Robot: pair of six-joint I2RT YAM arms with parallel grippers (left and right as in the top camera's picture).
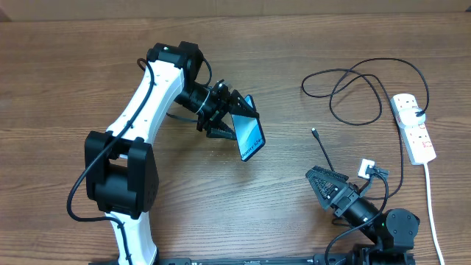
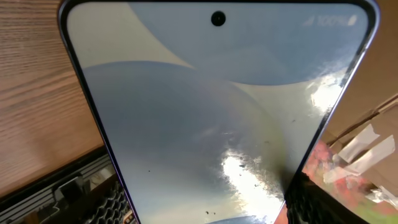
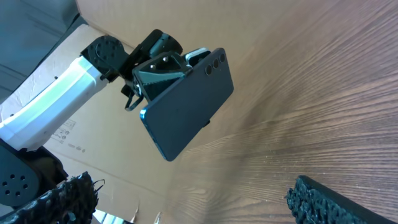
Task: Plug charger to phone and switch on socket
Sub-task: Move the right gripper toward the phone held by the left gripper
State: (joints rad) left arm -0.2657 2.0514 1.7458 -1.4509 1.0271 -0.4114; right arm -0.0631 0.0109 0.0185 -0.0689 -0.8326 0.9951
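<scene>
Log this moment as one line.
left end effector: shut on phone, lifted, screen lit | right end effector: open, empty | charger: loose, not in phone | socket: not touched

Wood-grain table (image 1: pixel 88 59), cardboard (image 3: pixel 106 155) behind

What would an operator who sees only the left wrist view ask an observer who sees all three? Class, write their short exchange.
Operator: I see only the phone screen. Where is the charger tip?
Observer: On the table, just ahead of the right gripper, touching nothing.
Operator: Is that gripper open?
Observer: Yes, its fingers are wide apart and empty.
</scene>
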